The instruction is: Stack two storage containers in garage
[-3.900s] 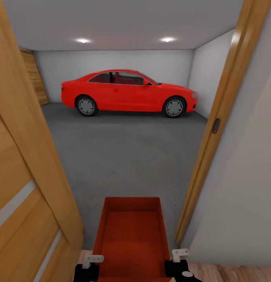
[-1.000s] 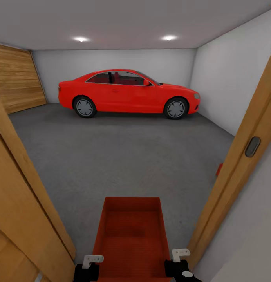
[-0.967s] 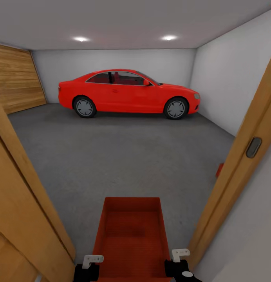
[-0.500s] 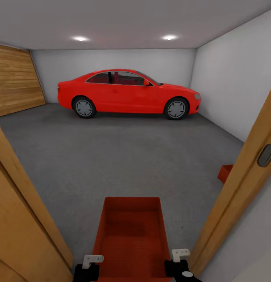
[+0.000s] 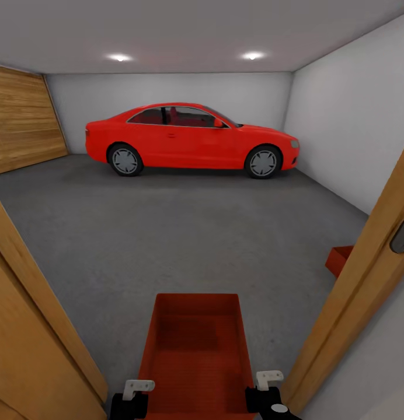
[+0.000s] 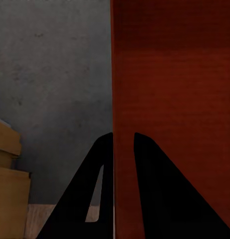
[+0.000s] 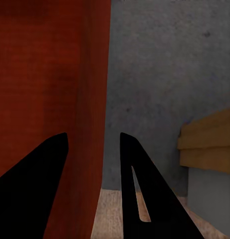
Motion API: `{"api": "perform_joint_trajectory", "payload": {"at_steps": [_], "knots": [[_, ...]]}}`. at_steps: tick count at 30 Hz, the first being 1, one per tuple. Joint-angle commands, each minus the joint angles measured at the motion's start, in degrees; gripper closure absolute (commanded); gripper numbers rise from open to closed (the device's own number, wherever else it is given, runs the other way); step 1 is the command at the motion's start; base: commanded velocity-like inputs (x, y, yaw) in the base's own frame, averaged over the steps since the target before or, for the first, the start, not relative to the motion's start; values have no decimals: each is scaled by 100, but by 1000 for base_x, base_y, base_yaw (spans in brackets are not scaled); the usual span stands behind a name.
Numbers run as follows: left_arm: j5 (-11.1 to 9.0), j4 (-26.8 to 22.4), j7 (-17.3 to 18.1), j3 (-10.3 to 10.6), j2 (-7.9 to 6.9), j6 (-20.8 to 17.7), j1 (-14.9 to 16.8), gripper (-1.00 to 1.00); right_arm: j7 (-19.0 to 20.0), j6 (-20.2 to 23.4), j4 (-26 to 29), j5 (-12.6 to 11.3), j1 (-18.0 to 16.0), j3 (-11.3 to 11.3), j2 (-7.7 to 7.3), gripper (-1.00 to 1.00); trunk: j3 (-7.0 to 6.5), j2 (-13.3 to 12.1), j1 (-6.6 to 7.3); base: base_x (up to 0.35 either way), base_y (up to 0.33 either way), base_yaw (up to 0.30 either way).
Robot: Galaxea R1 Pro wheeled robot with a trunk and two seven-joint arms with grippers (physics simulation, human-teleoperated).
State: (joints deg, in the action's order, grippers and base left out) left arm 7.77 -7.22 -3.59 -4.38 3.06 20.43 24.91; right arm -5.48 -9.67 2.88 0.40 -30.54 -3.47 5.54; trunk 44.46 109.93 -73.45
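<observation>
Right at the robot's front, a red-orange storage container (image 5: pixel 195 356) is carried lengthways, open top up, held off the floor between both arms. The left pincer (image 5: pixel 129 398) sits on the container's near left corner, and the left wrist view has its two dark fingers (image 6: pixel 154 194) straddling the thin side wall, one inside the bin and one outside, closed down on it. The right pincer (image 5: pixel 266 392) mirrors that on the near right corner; in its wrist view the fingers (image 7: pixel 139 194) stand either side of the wall with a wider gap, and I can't tell whether they bite on it.

Either side of the container, the wooden door frame (image 5: pixel 354 291) leans in, the robot just inside the doorway. Beyond the container spreads the dark grey speckled floor (image 5: pixel 184 233) of the garage. To the container's right and farther on, the second storage container (image 5: pixel 337 259) peeks from behind the frame, resting on that floor by the white wall.

Far past the container, a red car (image 5: pixel 190 140) stands side-on against the back wall, a wooden plank door (image 5: pixel 24 119) to its left, two ceiling spotlights (image 5: pixel 119 58) glowing above.
</observation>
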Motion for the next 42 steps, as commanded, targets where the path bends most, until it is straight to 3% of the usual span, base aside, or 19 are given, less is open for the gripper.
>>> {"api": "perform_joint_trajectory", "payload": {"at_steps": [1,42], "knots": [[49,-2,-81,-160,1,22,5,100,-49,-17,-7,-14,-5,4,0,100,5,2,1,0,0,0],[49,-1,-81,-160,1,22,5,100,-49,-17,-7,-14,-5,4,0,100,5,2,1,44,27,0]]}}
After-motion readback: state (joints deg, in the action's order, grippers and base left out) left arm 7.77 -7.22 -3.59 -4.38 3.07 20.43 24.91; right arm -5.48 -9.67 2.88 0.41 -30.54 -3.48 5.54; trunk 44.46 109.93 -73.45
